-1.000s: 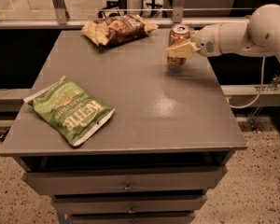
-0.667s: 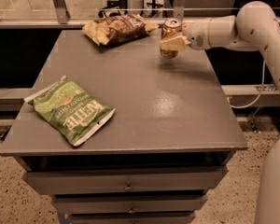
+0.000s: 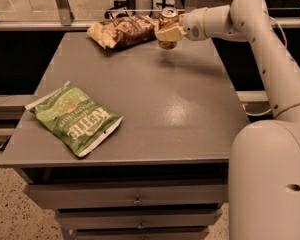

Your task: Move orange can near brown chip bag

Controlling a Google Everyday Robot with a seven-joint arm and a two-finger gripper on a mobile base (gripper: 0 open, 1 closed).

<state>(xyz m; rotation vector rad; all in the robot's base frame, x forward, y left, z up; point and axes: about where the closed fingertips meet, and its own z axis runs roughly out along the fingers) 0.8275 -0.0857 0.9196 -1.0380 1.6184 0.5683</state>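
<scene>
Far edge: end effector (image 3: 168,34) grips small orange-gold metal can (image 3: 167,17) beside crinkled brown chip bag (image 3: 125,30). Releasing it tilted could topple it.

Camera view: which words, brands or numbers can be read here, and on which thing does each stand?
"KETTLE": on the green chip bag, upside down; its smaller print is blurred.
Unreadable: printing on the brown chip bag.
Unreadable: lettering on the orange can, held by the gripper beside that bag.
</scene>
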